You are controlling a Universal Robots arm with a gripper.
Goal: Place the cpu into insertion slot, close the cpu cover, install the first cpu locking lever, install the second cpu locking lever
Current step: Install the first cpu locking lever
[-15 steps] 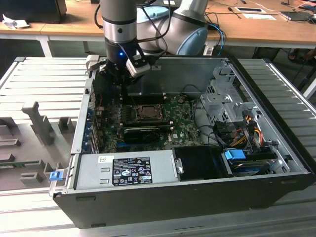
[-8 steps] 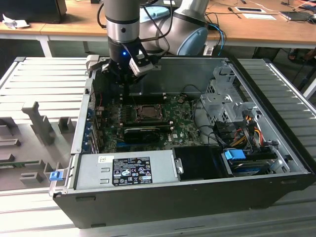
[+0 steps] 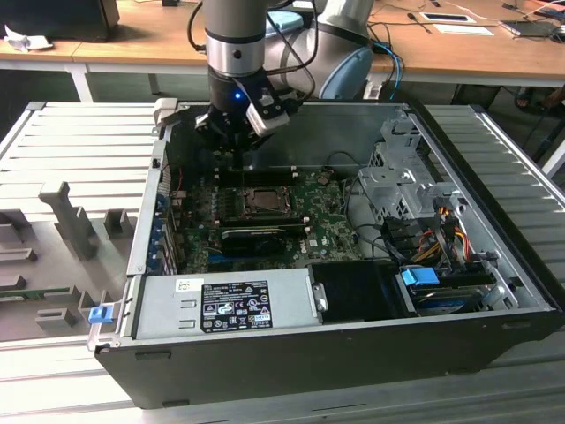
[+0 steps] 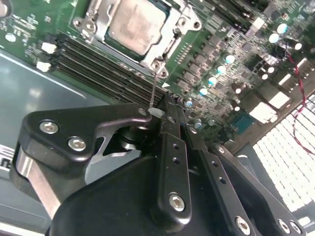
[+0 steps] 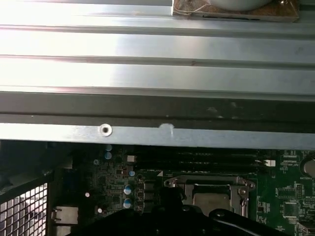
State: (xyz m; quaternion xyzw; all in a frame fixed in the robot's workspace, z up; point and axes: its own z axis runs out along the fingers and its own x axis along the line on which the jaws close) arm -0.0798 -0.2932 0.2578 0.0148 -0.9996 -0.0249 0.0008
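The cpu (image 4: 134, 23) lies flat in the insertion slot (image 4: 88, 30), its dull silver top showing through the cut-out of the cpu cover (image 4: 173, 25), which is folded down over it. A thin wire cpu locking lever (image 4: 156, 91) rises from the socket's corner to my gripper (image 4: 157, 113), which is shut on the lever's end. In the exterior view my gripper (image 3: 240, 150) hangs just behind the insertion slot (image 3: 265, 200) on the green board, near the case's back wall. The first wrist view shows the cpu (image 5: 211, 199) in the silver frame.
Black memory slots (image 4: 98, 64) run beside the socket. A black memory module (image 3: 256, 237) lies in front of it. The power supply (image 3: 225, 305) sits along the case's front, and a drive cage with cables (image 3: 424, 221) is at the exterior view's right. The case's back wall (image 5: 157, 135) is close.
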